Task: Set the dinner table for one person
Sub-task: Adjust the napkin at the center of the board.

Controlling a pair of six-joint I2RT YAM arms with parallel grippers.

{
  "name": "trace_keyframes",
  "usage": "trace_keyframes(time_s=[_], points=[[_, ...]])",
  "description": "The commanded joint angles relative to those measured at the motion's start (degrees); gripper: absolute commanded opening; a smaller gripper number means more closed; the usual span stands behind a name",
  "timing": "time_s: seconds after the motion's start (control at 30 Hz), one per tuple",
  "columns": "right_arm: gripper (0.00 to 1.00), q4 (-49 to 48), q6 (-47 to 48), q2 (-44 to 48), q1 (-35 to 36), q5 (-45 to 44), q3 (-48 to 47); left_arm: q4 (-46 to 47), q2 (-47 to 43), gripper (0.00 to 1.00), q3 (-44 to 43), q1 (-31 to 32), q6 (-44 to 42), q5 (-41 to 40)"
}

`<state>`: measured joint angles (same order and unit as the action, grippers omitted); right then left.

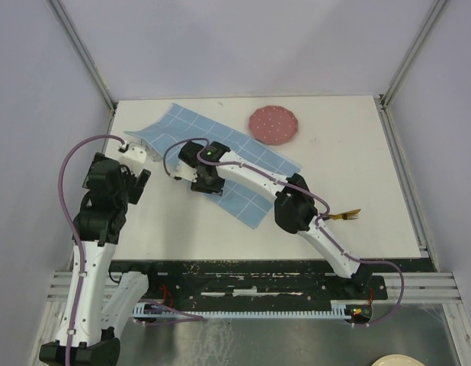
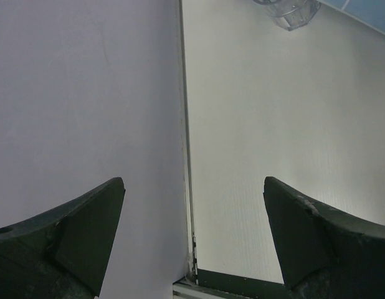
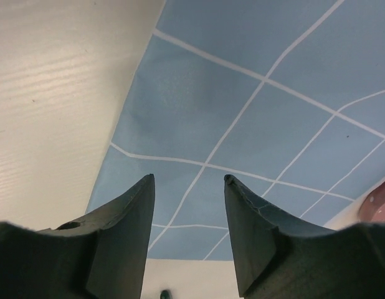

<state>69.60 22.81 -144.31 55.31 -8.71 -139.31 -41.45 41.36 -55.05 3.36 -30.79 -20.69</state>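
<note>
Here, left pincer [image 2: 194, 180] wide apart; right pincer [image 3: 189, 177] ajar above blue placemat [image 3: 199, 106].

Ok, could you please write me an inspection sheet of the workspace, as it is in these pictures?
Surface: white table, flat and matte.
Job's things: blue placemat lies at a slant; pink plate on the table beyond it; fork on the table to the right; clear glass beside the placemat's edge.
Clutter: nothing seen.
Grippers: left gripper open, fingers wide, empty; right gripper open over the placemat, empty.
Cables: purple cables run along both arms; one passes close to the fork.
Surroundings: pale walls, metal frame, a cream round thing off the table, near right.
</note>
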Motion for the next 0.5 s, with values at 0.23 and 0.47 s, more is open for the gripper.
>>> trace_keyframes(time_s=[0.23,0.47], points=[[0.58,-9.73,-0.36,-2.17,3.68,-0.17,-4.02,-3.04,-1.41,0.99,-2.13,0.07,1.45,-1.09],[0.58,-13.91,-0.35,-4.87,4.13,0.12,-3.94,-5.45,-2.25,0.99,-2.90,0.07,1.27,-1.87]])
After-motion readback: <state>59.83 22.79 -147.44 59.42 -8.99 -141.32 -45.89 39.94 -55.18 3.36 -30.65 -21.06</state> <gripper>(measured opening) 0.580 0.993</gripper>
